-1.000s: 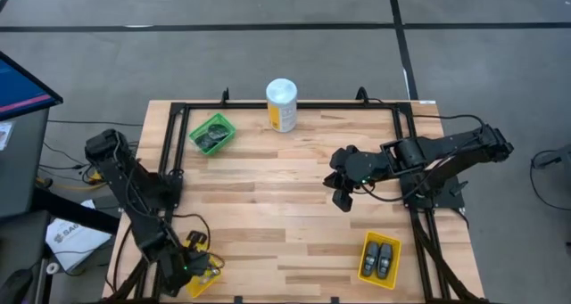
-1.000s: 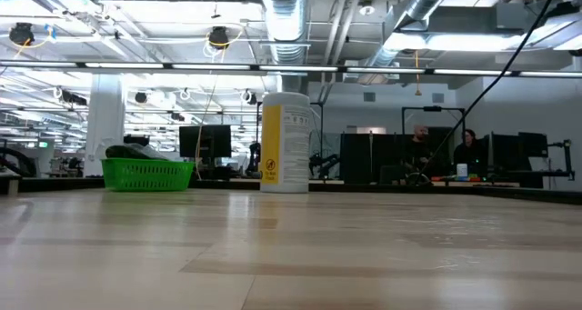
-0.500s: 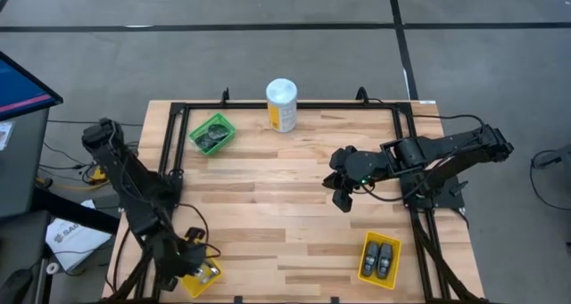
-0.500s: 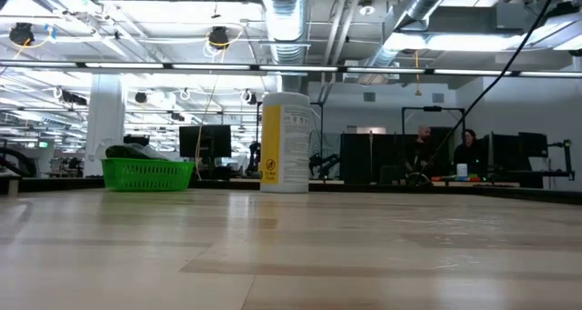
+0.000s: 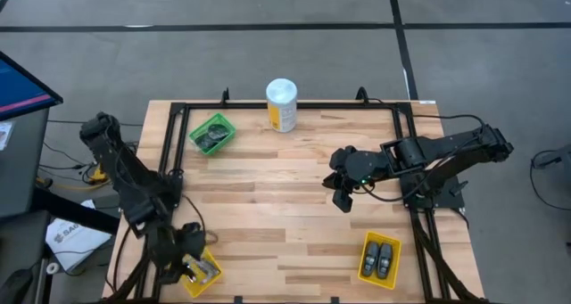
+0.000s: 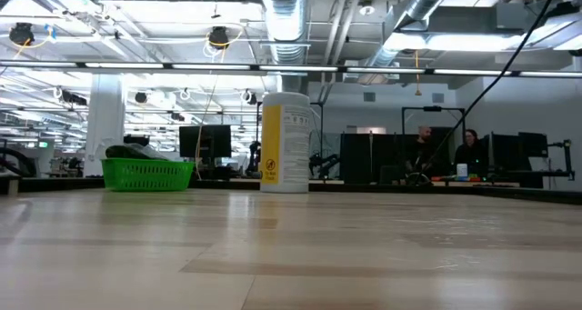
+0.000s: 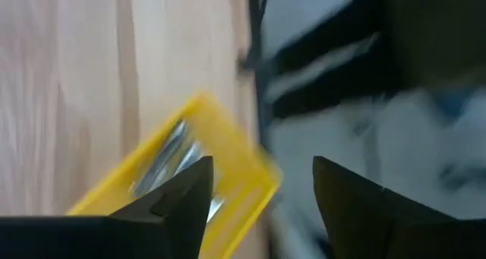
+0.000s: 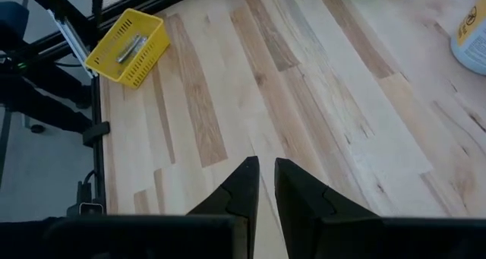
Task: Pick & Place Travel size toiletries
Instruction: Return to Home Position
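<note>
In the lower left of the high view, the left gripper (image 5: 183, 254) sits just to the upper left of the left yellow bin (image 5: 193, 287), with its fingers spread and empty. The thin silver tubes (image 5: 203, 268) lie inside that ribbed plastic bin. The right gripper (image 5: 343, 195) is right of centre over the plank table (image 5: 285, 206), its fingers nearly together and holding nothing. Two dark oval pods (image 5: 380, 258) lie side by side in the lower-right yellow bin (image 5: 381, 238). Dark discs (image 5: 211, 138) rest in the green mesh bin (image 5: 223, 121) at the upper left.
</note>
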You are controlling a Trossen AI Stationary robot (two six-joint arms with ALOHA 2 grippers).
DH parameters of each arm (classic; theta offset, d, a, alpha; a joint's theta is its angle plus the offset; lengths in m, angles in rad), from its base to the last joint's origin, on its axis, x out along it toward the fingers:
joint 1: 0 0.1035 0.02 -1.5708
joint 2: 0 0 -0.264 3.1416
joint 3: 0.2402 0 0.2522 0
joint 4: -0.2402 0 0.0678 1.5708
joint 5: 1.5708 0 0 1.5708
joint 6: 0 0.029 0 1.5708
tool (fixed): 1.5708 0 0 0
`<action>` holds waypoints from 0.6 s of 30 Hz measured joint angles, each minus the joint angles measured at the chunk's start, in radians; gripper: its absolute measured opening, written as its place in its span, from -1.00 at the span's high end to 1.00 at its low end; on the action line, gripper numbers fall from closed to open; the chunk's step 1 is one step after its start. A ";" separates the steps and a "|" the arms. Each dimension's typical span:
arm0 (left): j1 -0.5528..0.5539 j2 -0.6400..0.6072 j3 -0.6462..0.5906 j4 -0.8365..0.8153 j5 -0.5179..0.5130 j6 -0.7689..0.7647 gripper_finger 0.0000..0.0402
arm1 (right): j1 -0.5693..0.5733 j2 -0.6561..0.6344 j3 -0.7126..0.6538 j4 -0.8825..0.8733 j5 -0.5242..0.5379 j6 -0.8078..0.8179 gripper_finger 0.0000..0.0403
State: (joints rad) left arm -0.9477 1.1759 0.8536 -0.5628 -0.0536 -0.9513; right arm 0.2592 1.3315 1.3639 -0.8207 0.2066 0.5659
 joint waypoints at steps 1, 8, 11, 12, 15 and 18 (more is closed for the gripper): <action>0.024 -0.026 0.014 0.008 -0.005 -0.023 -0.06 | 0.000 0.001 0.008 -0.001 0.000 -0.002 0.81; 0.111 -0.327 0.072 0.129 -0.339 0.009 0.22 | -0.013 0.000 0.186 0.005 0.000 -0.258 0.81; 0.109 -0.471 0.072 0.220 -0.499 0.034 0.31 | -0.010 0.000 0.329 -0.065 0.000 -0.374 0.81; 0.108 -0.518 0.072 0.245 -0.520 0.035 0.33 | -0.005 0.000 0.385 -0.088 0.000 -0.399 0.81; 0.108 -0.635 0.073 0.297 -0.550 0.035 0.37 | 0.024 -0.013 0.557 -0.143 0.000 -0.417 0.81; 0.108 -0.726 0.073 0.313 -0.549 0.006 0.38 | 0.043 -0.024 0.716 -0.220 0.000 -0.542 0.81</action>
State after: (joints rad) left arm -0.8398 0.4502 0.9268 -0.2498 -0.6029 -0.9449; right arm 0.3025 1.3079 2.0795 -1.0406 0.2067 0.0236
